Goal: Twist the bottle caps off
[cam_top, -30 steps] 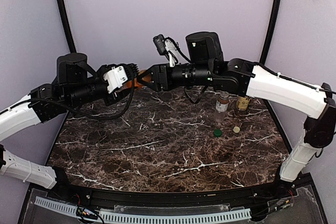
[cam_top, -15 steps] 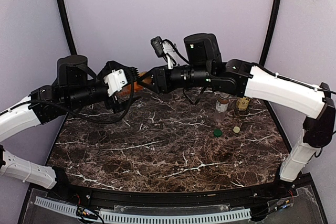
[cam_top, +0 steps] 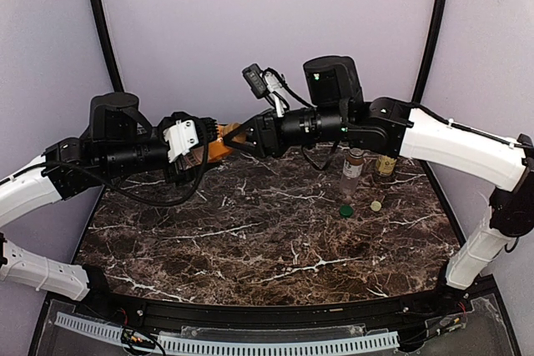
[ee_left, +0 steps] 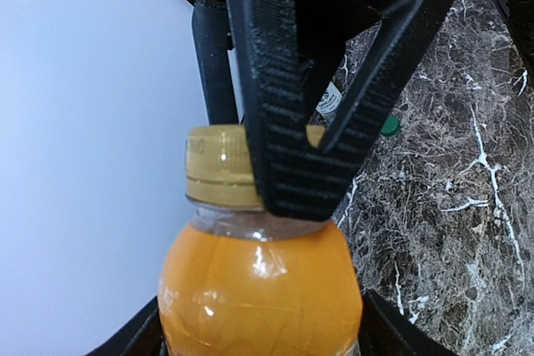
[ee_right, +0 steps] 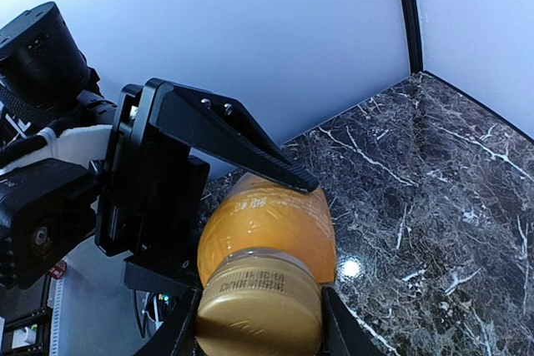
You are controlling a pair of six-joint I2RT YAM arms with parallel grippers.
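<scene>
With the orange juice bottle [cam_top: 220, 150] up in the air, the L gripper [cam_top: 206, 146] is just closing on its fat middle. The bottle lies on its side over the back of the table [cam_top: 250, 243], w/ its top pointing to the right. It looks full of juice.

Next comes the gold cap [ee_left: 213, 168]. It is on the bottle's neck, and no gap shows under it. The R gripper [cam_top: 237, 137] has its two black fingers [ee_left: 294, 164] pinched on the cap, one on each side.

Far to the right, 2 more bottles stand up on the table: the clear bottle [cam_top: 355, 164] & the tea bottle [cam_top: 385, 164]. They are just beside each other. Near them lie the green cap [cam_top: 345, 211] & the cream cap [cam_top: 376, 205]. So those 2 look done, and this is prob. the last one.

What could go wrong:
- The bottle is sideways and full. Once the cap comes loose, juice could pour out on the table.
- If the L gripper squeezes too soft, the bottle may spin w/ the cap, and nothing opens.
- If it squeezes too hard, the soft bottle may squish and squirt.
- The cap could slip from the R fingers and roll away.
</scene>
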